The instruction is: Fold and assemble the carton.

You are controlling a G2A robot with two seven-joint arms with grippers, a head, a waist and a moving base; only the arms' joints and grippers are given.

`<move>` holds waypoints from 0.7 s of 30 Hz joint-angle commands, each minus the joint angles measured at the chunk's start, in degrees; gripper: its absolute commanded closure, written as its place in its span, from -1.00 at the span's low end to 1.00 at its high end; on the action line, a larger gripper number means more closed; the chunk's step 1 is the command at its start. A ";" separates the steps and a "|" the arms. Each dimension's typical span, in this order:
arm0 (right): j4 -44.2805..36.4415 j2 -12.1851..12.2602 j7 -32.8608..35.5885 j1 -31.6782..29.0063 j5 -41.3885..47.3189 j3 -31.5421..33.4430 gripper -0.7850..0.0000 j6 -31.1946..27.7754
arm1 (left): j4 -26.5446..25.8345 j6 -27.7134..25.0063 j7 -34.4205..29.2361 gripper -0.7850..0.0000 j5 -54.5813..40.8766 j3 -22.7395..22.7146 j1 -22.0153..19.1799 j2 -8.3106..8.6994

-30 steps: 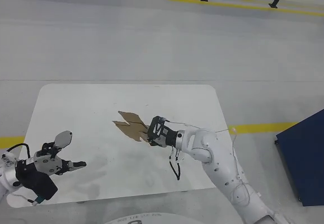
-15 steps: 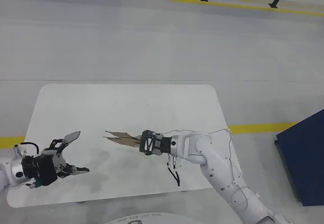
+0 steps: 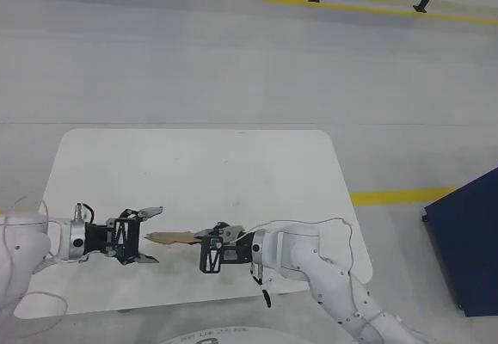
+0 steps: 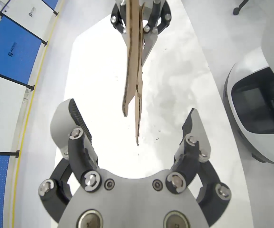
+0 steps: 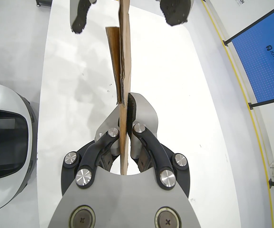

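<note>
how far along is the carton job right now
Done: the flat carton is up off the table, clamped on edge in the right gripper. In hand: the left gripper is open, its fingers on either side of the carton's free end, not touching it. Left: every fold; the carton is flat, no walls raised.

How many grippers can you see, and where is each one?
2. The right gripper is shut on one end of the flattened carton, above the table. The left gripper faces it, fingers open either side of the carton's other end, not touching.
</note>
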 commanded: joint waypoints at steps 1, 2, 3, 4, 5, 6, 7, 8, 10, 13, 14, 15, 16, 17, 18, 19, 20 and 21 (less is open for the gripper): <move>-0.03 0.14 -0.71 -0.35 -0.11 0.28 1.00 -0.11 | 0.70 0.00 -1.66 0.08 -1.64 0.97 -0.96 -0.17; -0.03 0.20 -0.97 -0.51 -0.13 0.48 1.00 -0.11 | 1.05 0.00 -2.24 0.14 -2.33 1.27 -1.32 -0.20; -0.06 0.27 -1.12 -0.67 -0.18 0.64 1.00 -0.10 | 1.33 0.00 -2.74 0.17 -2.95 1.52 -1.60 -0.20; -0.13 0.33 -1.21 -0.80 -0.27 0.75 1.00 -0.16 | 1.49 0.00 -3.21 0.21 -3.44 1.84 -1.81 -0.17; -0.20 0.38 -1.26 -0.89 -0.36 0.83 1.00 -0.23 | 1.58 0.00 -3.66 0.27 -3.77 2.24 -1.97 -0.10; -0.27 0.42 -1.32 -0.97 -0.39 0.89 1.00 -0.24 | 1.59 0.00 -4.05 0.29 -4.00 2.69 -2.15 -0.01; -0.37 0.47 -1.36 -1.00 -0.48 0.90 1.00 -0.38 | 1.65 0.00 -4.47 0.34 -4.25 3.02 -2.35 0.08; -0.48 0.51 -1.41 -1.03 -0.55 0.87 1.00 -0.50 | 1.76 0.00 -4.84 0.42 -4.58 3.34 -2.53 0.17; -0.63 0.55 -1.30 -1.04 -0.76 0.68 1.00 -0.48 | 1.89 0.00 -5.65 0.52 -5.09 4.09 -2.92 0.35; -0.75 0.57 -1.05 -0.89 -0.87 0.37 1.00 -0.25 | 1.87 0.00 -6.74 0.59 -5.74 5.29 -3.60 0.62; -0.77 0.58 -1.00 -0.83 -0.92 0.26 1.00 -0.25 | 1.88 0.00 -7.04 0.60 -5.98 5.63 -3.85 0.70; -0.76 0.59 -0.96 -0.77 -0.95 0.18 1.00 -0.24 | 1.98 0.00 -7.29 0.64 -6.36 5.90 -4.08 0.77; -0.76 0.60 -0.90 -0.74 -0.92 0.10 1.00 -0.13 | 2.01 0.00 -7.54 0.66 -6.70 6.13 -4.32 0.84; -0.79 0.61 -0.78 -0.71 -0.96 0.00 1.00 -0.11 | 2.01 0.00 -7.83 0.69 -6.96 6.40 -4.54 0.91; -0.83 0.62 -0.70 -0.69 -0.96 -0.10 1.00 -0.06 | 2.00 0.00 -8.19 0.75 -7.13 6.61 -4.77 0.97; -0.86 0.63 -0.64 -0.67 -0.95 -0.20 1.00 0.01 | 1.97 0.00 -8.54 0.87 -7.26 6.80 -4.97 1.04; -0.91 0.64 -0.48 -0.64 -1.06 -0.27 1.00 0.12 | 1.98 0.00 -8.80 1.00 -7.50 6.93 -5.14 1.09; -0.95 0.65 -0.32 -0.66 -1.12 -0.35 1.00 0.27 | 2.00 0.00 -8.97 1.00 -7.83 6.99 -5.30 1.14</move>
